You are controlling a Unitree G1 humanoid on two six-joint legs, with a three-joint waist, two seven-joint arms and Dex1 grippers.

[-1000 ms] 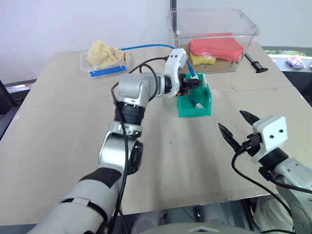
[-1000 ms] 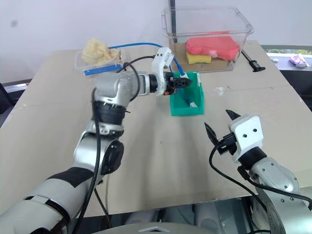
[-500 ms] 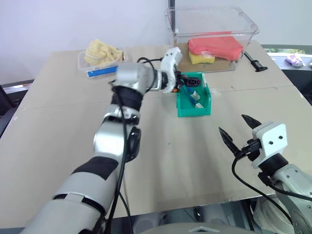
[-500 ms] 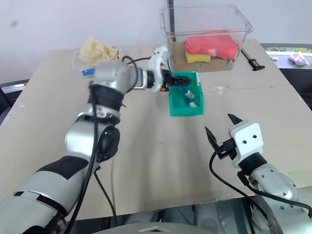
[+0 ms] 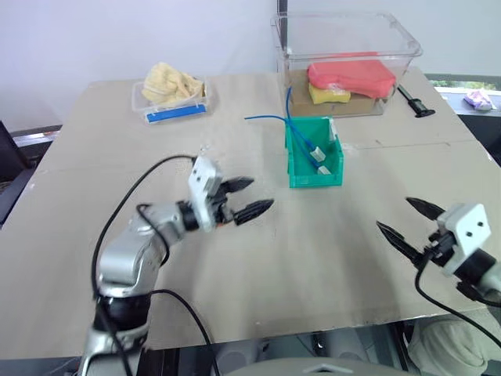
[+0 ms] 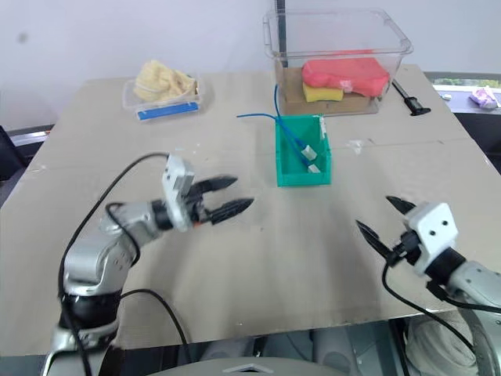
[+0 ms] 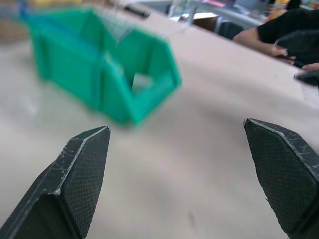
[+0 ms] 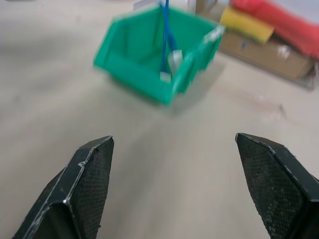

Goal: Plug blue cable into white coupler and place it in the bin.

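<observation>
Pincers are both standing open and gripping nothing: the left pincer [image 5: 244,197] is hovering over the bench [image 5: 94,149] at centre left of the frame, well apart from the bin [image 5: 314,174], and the right pincer [image 5: 407,222] is hanging at lower right. Sitting at upper centre, the bin is holding the blue cable [image 5: 301,139], whose far end is trailing over the back rim onto the bench. A small white piece, likely the coupler [image 5: 322,168], is lying inside at the cable's end; whether the plug is seated cannot be told. Judging by this, the placing looks done, with little remaining.
</observation>
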